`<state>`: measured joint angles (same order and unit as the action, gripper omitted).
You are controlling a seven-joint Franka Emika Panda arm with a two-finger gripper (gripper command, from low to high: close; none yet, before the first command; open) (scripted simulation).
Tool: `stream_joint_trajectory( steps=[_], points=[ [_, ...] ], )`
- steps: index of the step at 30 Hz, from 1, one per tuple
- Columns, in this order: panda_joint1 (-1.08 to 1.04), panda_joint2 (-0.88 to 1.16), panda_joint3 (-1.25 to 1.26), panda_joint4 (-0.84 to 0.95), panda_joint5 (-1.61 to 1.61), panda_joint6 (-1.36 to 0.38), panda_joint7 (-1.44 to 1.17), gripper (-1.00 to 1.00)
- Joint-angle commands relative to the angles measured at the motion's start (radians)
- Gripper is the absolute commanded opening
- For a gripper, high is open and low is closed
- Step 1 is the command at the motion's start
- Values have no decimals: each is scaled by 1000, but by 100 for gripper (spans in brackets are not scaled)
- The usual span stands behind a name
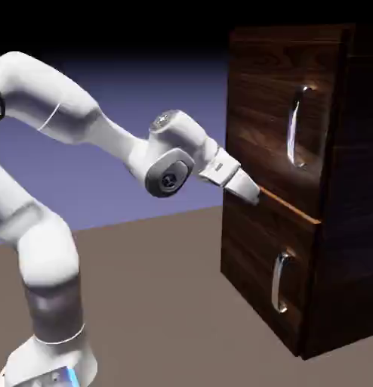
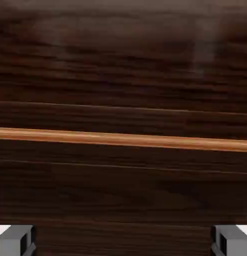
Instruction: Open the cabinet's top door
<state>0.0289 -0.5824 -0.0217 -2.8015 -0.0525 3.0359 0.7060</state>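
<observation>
The dark-brown wood-grain cabinet (image 1: 337, 227) stands at the exterior view's right. Its top door (image 1: 257, 113) lies flush with the front and carries a long curved silver handle (image 1: 297, 127). My gripper (image 1: 250, 192) points at the front's left part, right at the lighter wood strip (image 1: 291, 208) between the two panels, well left of and below that handle. In the hand view dark wood fills the picture, crossed by the lighter strip (image 2: 123, 140). My gripper (image 2: 123, 242) is open, its grey fingertips (image 2: 13, 240) wide apart with nothing between them.
The shorter lower panel (image 1: 254, 264) has a small silver handle (image 1: 280, 281). The brown table (image 1: 159, 302) runs under the arm to the cabinet's foot. My white arm (image 1: 46, 249) rises at the exterior view's left.
</observation>
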Motion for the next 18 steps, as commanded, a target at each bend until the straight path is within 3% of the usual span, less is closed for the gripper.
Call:
stream_joint_trajectory(
  steps=[1, 18],
  points=[
    [14, -10, -18, 7, -44, -1, -29, 0],
    [253, -185, -324, 127, -783, -16, -522, 0]
  ],
)
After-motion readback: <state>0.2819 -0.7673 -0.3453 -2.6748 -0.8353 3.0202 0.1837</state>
